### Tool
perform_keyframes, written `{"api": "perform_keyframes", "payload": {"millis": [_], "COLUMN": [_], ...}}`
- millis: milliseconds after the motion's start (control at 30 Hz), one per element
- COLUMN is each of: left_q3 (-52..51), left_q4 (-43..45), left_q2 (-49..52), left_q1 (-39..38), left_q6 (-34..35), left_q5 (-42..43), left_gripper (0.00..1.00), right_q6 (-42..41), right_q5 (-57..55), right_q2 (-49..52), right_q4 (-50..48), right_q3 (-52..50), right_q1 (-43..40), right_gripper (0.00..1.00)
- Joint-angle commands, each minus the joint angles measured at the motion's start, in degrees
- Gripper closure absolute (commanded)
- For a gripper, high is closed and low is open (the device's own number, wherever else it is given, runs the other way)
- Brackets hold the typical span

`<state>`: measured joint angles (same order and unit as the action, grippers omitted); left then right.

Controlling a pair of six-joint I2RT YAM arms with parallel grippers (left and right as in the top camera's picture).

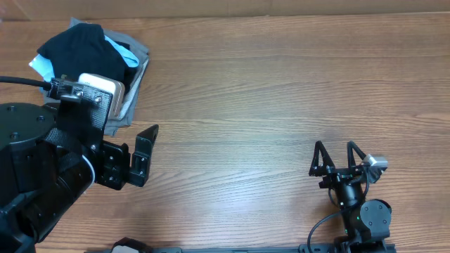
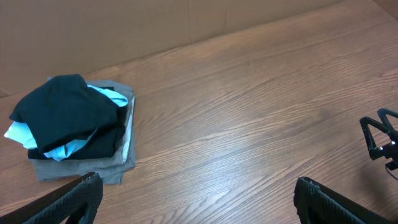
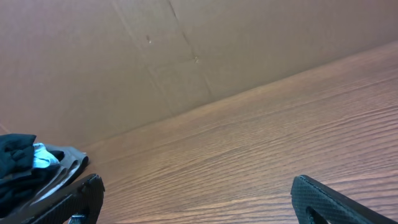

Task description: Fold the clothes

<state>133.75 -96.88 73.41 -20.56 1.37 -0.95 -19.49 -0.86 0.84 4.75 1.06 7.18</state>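
Clothes pile at the far left corner of the wooden table [image 1: 267,105], close to the brown back wall [image 3: 124,56]. Black T-shirt [image 2: 62,109] is on top, crumpled in a lump, not laid out. Light blue garment [image 2: 106,94] pokes out from under it on both sides. Grey garment [image 2: 74,169] is at the bottom, flat on the wood. Cannot read any logo or lettering on any of them: the fabric is bunched and print, if any, is turned in or too small.

My left gripper [image 2: 196,190] is released, jaws spread wide, nothing between them. It hangs above bare wood just beside the pile, not touching any cloth; from the left wrist view the pile lies ahead and to the left of the fingers [image 2: 84,190]. Overhead, the silver camera housing [image 1: 98,88] on that wrist overlaps the near edge of the pile.

My right gripper [image 1: 336,158] is also released, fingers apart in a V, holding nothing. It sits at the near right side of the table, well apart from the pile. In the right wrist view the black shirt shows only as a dark lump at the far left edge, beyond the left finger.
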Motion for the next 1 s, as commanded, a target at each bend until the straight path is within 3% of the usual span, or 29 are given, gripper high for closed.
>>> {"api": "perform_keyframes", "payload": {"millis": [0, 100, 267, 967], "left_q3": [-0.15, -0.15, -0.15, -0.15], "left_q4": [0.09, 0.09, 0.09, 0.11], "left_q2": [0.09, 0.15, 0.42, 2.93], "left_q1": [-0.37, -0.37, -0.37, -0.35], "left_q6": [0.57, 0.55, 0.55, 0.55], "left_q5": [-0.52, -0.55, -0.55, -0.55], "left_gripper": [0.0, 0.0, 0.0, 0.0], "right_q6": [0.02, 1.29, 15.58, 19.1], "right_q5": [-0.57, -0.52, -0.13, 1.55], "right_q2": [-0.61, -0.61, -0.61, -0.61], "right_q4": [-0.17, -0.2, -0.2, -0.11], "right_q3": [-0.61, -0.61, -0.61, -0.61], "right_q1": [0.2, 0.2, 0.2, 0.2], "right_gripper": [0.0, 0.0, 0.0, 0.0]}}
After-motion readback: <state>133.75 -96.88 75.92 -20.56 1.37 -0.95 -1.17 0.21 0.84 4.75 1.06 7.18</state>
